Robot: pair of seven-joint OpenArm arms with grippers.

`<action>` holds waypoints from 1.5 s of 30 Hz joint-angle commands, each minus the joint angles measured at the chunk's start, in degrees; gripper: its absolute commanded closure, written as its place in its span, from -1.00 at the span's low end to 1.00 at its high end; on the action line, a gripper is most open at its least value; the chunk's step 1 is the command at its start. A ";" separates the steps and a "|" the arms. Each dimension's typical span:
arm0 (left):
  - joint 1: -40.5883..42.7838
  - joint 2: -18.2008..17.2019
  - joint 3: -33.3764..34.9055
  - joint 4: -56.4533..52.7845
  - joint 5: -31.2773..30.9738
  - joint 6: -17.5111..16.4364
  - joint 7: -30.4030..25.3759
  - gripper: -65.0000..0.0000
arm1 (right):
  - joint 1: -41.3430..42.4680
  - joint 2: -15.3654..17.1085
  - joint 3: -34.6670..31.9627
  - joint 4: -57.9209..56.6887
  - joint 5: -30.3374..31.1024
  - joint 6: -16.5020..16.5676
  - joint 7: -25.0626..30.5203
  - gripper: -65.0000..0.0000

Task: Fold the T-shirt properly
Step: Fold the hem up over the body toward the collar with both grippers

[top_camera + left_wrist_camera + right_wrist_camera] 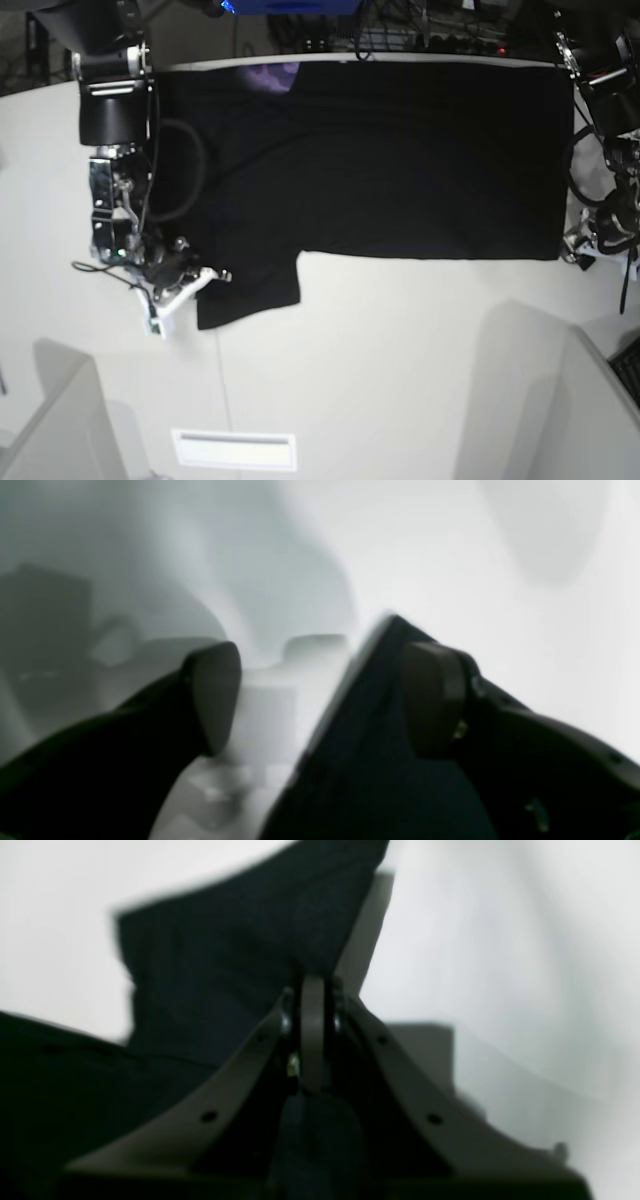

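Observation:
The black T-shirt (380, 160) lies spread flat across the far half of the white table (400, 350). One sleeve (250, 295) sticks out toward the front left, and a bit of purple print (268, 76) shows at the far edge. My right gripper (205, 277) is at the sleeve's left edge. In the right wrist view it (312, 1005) is shut, with black cloth (225, 955) bunched in its jaws. My left gripper (578, 243) is at the shirt's front right corner. In the left wrist view it (325, 695) is open, with the cloth corner (370, 720) against one finger (432, 695).
A white label strip (235, 450) lies near the table's front edge. Grey blocky shapes stand at the front left (55, 420) and front right (560, 400). Cables and equipment (400, 30) run behind the far edge. A dark object (630, 365) sits at the right edge.

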 commanded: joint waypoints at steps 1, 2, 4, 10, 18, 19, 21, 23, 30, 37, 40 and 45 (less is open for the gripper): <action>-1.56 -1.44 0.81 -0.30 -0.49 -0.40 -1.16 -0.46 | 1.20 0.62 0.29 1.22 0.44 -0.15 0.95 1.00; -2.00 -1.44 1.43 -1.09 -0.49 -0.40 -1.68 -0.46 | 1.20 0.62 0.29 1.39 0.44 -0.15 0.95 1.00; -2.97 -1.17 2.13 -2.50 -0.49 -0.40 -2.12 -0.46 | 1.20 0.62 0.29 1.39 0.44 -0.15 0.95 1.00; -5.95 -1.00 5.47 -3.73 -0.49 -0.40 -2.39 -0.42 | 1.20 0.53 0.29 1.31 0.44 -0.24 0.95 1.00; -9.56 -0.91 11.89 -7.95 -0.49 -0.22 -2.39 -0.33 | 1.20 0.53 0.29 1.31 0.44 -0.24 0.95 1.00; -9.65 -0.91 12.15 -8.56 -0.49 -0.22 -2.39 -0.33 | 1.20 0.53 0.29 1.31 0.44 -0.24 0.95 1.00; -9.38 -0.91 12.24 -8.92 -0.49 -0.22 -2.39 -0.33 | 1.20 0.71 0.29 1.31 0.44 -0.24 0.95 1.00; -9.21 -0.91 12.33 -8.92 -0.49 -0.22 -2.39 -0.33 | 1.20 0.71 0.29 1.31 0.44 -0.24 0.95 1.00; -9.12 -0.03 12.51 -9.18 -0.49 -0.22 -2.39 -0.13 | 1.20 0.53 0.29 1.31 0.44 -0.24 0.95 1.00; -9.03 0.41 12.51 -9.27 -0.40 -0.22 -2.39 1.00 | 1.20 0.71 0.29 1.31 0.44 -0.33 0.95 1.00; -9.30 0.32 12.51 -9.09 -0.40 -0.22 -2.39 1.00 | 1.11 0.80 0.29 1.31 0.35 -0.33 0.95 1.00; -9.21 -0.03 12.24 -6.37 -0.49 -0.31 -2.39 1.00 | 1.11 0.88 0.29 1.31 0.26 -0.33 1.39 1.00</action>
